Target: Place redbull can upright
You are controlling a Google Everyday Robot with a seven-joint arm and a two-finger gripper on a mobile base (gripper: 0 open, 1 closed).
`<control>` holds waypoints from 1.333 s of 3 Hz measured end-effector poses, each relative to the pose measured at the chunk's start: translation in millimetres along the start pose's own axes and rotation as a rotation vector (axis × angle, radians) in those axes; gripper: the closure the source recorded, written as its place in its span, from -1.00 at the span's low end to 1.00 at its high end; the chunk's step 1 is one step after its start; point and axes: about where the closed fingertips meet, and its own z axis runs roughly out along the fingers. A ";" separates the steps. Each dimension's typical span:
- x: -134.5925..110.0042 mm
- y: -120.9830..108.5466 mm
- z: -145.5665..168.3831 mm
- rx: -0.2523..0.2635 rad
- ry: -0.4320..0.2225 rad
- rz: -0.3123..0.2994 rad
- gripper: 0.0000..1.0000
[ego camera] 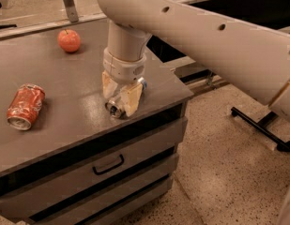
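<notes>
Right near the cabinet (64,109) edge, the tool (120,93) is closing around the redbull can (115,108), lying sideways between its fingers (130,100)

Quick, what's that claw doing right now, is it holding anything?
Gripper: down around the redbull can, which lies on its side on the table; whether it grips the can cannot be told.

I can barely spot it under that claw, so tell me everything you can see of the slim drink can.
The redbull can lies on its side on the grey table, near the front right corner. Only its shiny silver metal end and a blue bit at the far end show. The gripper covers its middle.
</notes>
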 end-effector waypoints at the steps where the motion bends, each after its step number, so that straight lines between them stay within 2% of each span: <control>1: -1.2 7.8 6.1 -0.016 0.027 -0.010 0.28; 2: -2.2 13.3 -2.2 -0.005 0.017 -0.002 0.74; 3: 4.9 17.7 -21.2 0.002 -0.082 0.059 1.00; 4: 17.1 15.6 -46.8 0.011 -0.269 0.147 1.00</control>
